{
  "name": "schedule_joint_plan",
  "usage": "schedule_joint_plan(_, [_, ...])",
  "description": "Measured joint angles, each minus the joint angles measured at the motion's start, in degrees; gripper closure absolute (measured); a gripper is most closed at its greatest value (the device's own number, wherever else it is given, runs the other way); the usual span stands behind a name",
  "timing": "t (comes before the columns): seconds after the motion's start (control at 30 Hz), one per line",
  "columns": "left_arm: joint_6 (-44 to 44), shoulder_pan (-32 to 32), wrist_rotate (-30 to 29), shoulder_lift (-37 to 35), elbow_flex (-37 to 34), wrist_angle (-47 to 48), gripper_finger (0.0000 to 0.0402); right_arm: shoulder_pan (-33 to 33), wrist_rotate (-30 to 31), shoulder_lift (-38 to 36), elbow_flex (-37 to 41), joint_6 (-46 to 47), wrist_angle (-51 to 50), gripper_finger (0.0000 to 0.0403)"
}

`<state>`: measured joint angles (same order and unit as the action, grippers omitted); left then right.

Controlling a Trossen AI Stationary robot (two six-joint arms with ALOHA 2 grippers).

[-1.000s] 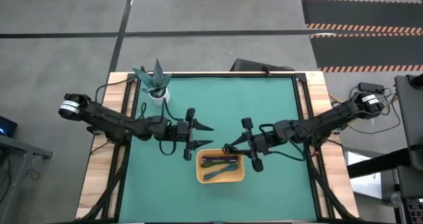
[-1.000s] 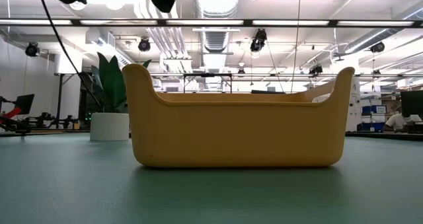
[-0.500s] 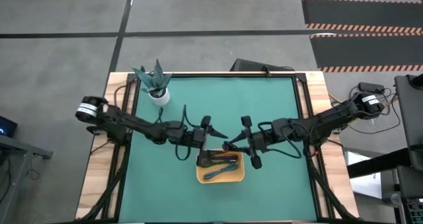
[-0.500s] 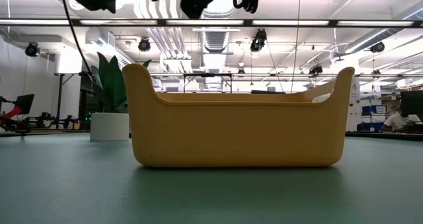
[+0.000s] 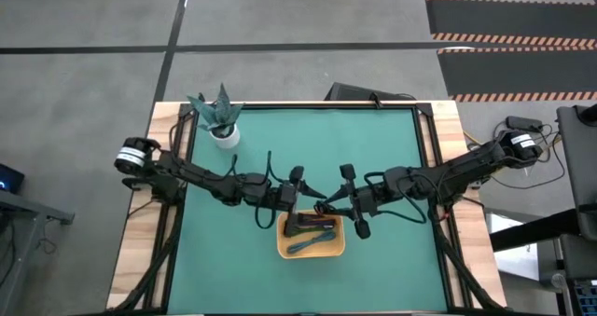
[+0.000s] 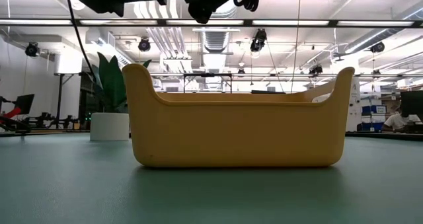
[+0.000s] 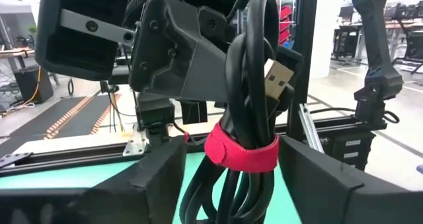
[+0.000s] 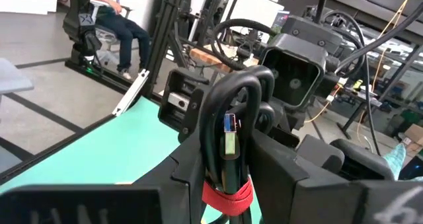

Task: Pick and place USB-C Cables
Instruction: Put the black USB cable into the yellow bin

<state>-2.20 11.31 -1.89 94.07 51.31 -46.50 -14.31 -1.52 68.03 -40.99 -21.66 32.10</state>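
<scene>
Fingers of both grippers close on the same black cable with the red band (image 7: 242, 151), one from each side. The right gripper (image 5: 326, 205) and the left gripper (image 5: 300, 198) meet just above the far edge of the orange tray (image 5: 284, 246), near the middle of the green table (image 5: 373, 139). In both wrist views the bundle stands roughly upright, its long axis vertical, its looped end up, and the red band wraps it low down. One metal plug (image 7: 281, 75) shows beside the loops. Inside the tray, the high view shows at least two more cables, one dark blue (image 5: 312, 225) and one teal (image 5: 313, 240). One potted plant (image 5: 218, 116) stands at the far left corner.
</scene>
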Motion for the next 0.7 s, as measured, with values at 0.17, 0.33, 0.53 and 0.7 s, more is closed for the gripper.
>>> schedule_joint_plan(0.17, [0.13,0.00,0.04,0.02,-0.04,0.02,0.0236,0.00,0.02,0.00,0.00,0.01,-0.04,0.0307])
schedule_joint_plan(0.33, [0.24,0.00,0.00,0.02,-0.02,0.17,0.0294,0.00,0.10,0.00,0.00,0.12,-0.28,0.0307])
schedule_joint_plan(0.53, [0.30,0.00,0.00,0.02,-0.13,0.17,0.0326,0.00,0.09,0.00,0.00,1.34,-0.46,0.0307])
schedule_joint_plan(0.7, [0.35,-0.02,-0.02,0.02,-0.13,0.37,0.0322,0.00,0.02,-0.01,0.00,2.68,-0.52,0.0290])
